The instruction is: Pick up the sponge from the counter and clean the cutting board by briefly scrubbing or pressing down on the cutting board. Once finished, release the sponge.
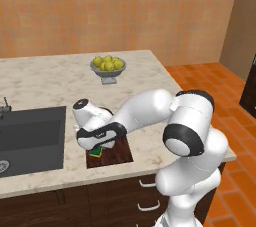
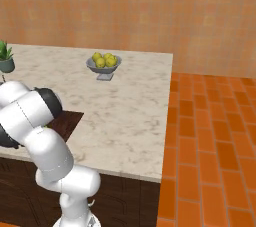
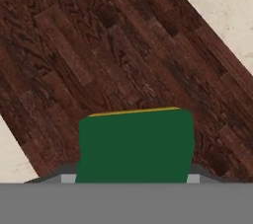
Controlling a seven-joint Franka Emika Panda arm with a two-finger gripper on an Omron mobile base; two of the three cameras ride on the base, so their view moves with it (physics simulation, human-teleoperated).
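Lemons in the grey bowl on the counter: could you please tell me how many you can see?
6 lemons, heaped together in the grey bowl at the counter's far side, behind the cutting board; more may be hidden underneath.

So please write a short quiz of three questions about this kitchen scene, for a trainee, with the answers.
1. True or false: the sponge is over the cutting board.
2. What fills the grey bowl? A) limes B) lemons C) eggs
3. On which side of the cutting board is the sink, seen from the left base view?

Key: 1. True; the gripper holds it there. 2. B. 3. The left side.
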